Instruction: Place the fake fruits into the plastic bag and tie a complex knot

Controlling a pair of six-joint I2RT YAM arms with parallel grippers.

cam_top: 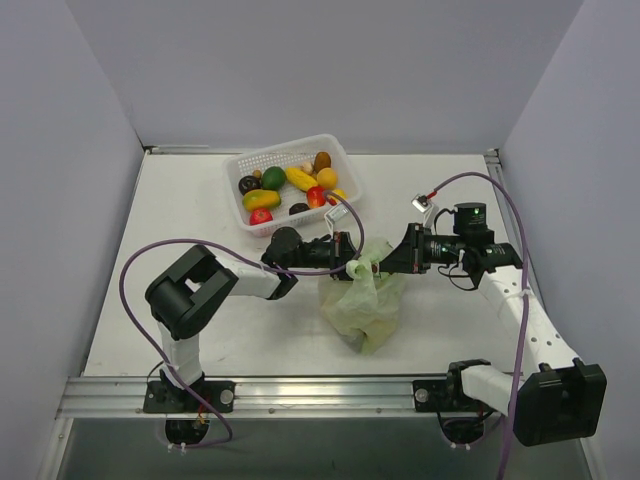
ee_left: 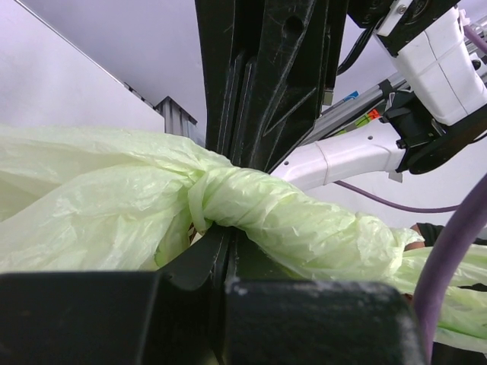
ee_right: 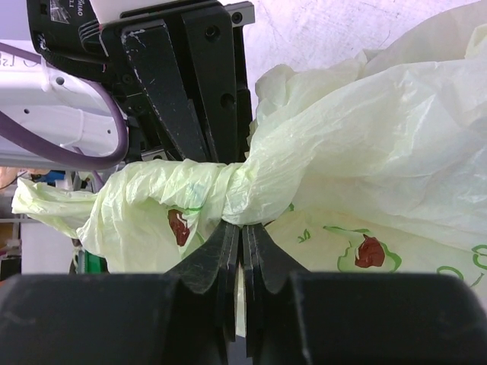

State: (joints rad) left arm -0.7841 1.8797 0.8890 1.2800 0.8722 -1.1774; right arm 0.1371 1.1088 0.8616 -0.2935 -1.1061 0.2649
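Observation:
The pale-green plastic bag point(cam_top: 367, 305) lies mid-table, its top twisted into a knot point(cam_top: 360, 268) between both grippers. My left gripper point(cam_top: 347, 262) is shut but empty at the bag's twisted handle, on the left; the knot shows in the left wrist view point(ee_left: 228, 199). My right gripper point(cam_top: 388, 264) is shut on the bag's handle from the right; the knot shows in the right wrist view point(ee_right: 228, 190). The two grippers nearly touch. Several fake fruits point(cam_top: 290, 188) lie in the white basket. Any fruit inside the bag is hidden.
The white perforated basket point(cam_top: 345, 163) stands at the back centre, just behind the left gripper. Purple cables loop over both arms. Grey walls close the table on three sides; a metal rail point(cam_top: 320, 395) runs along the near edge.

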